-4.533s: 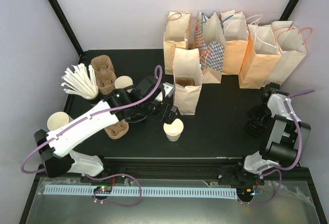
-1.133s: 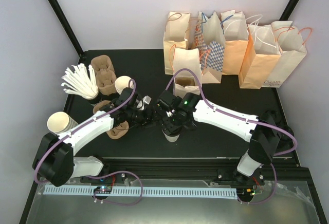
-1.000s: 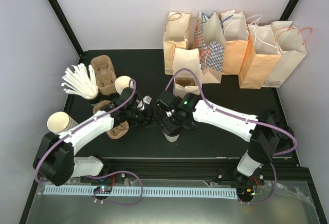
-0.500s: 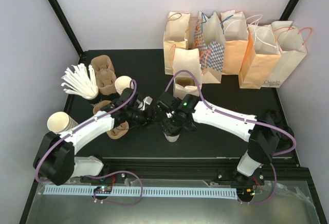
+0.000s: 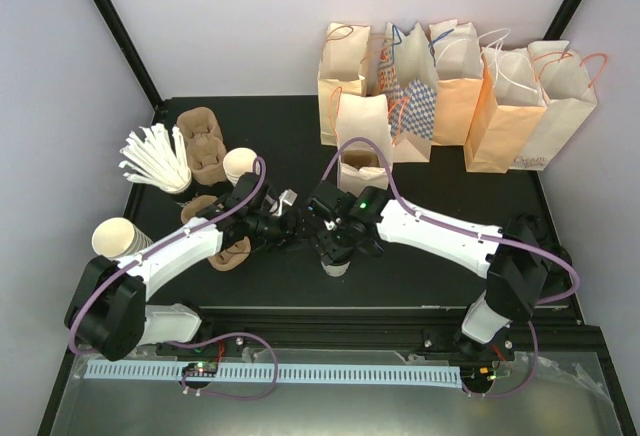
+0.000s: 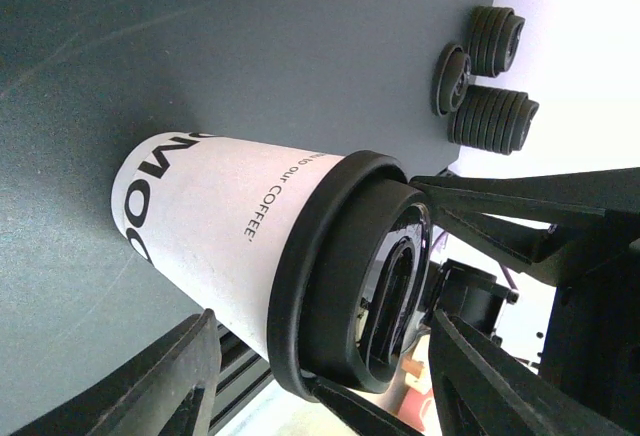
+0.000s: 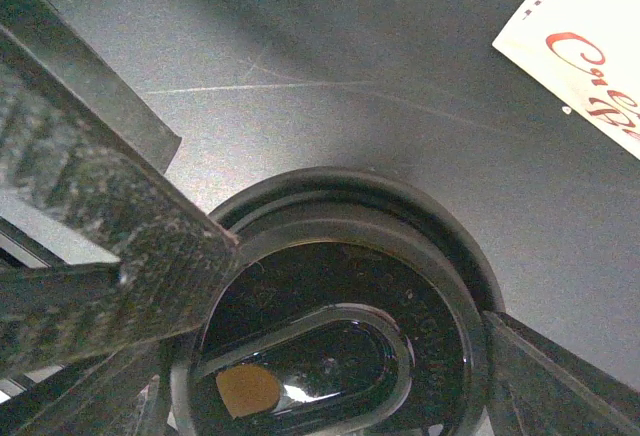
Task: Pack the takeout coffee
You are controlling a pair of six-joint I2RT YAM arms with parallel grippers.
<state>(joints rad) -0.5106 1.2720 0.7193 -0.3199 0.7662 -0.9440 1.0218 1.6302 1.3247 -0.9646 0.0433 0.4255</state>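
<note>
Takeout coffee stands upright on the bench, toward its front edge. We see the right claw clasping its black lid from above. The left claw straddles its side; whether it pinches, we cannot tell.

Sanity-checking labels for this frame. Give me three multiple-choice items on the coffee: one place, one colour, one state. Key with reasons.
1. Where is the takeout coffee? A in a paper bag; B in a pulp carrier; C upright on the table.
2. Its lid is: A black; B white; C brown.
3. The lid is: A lying beside the cup; B seated on the cup; C absent.
Key: 1 C, left wrist view shows its base on the dark surface; 2 A, both wrist views show it black; 3 B, its rim wraps the cup's mouth.
</note>
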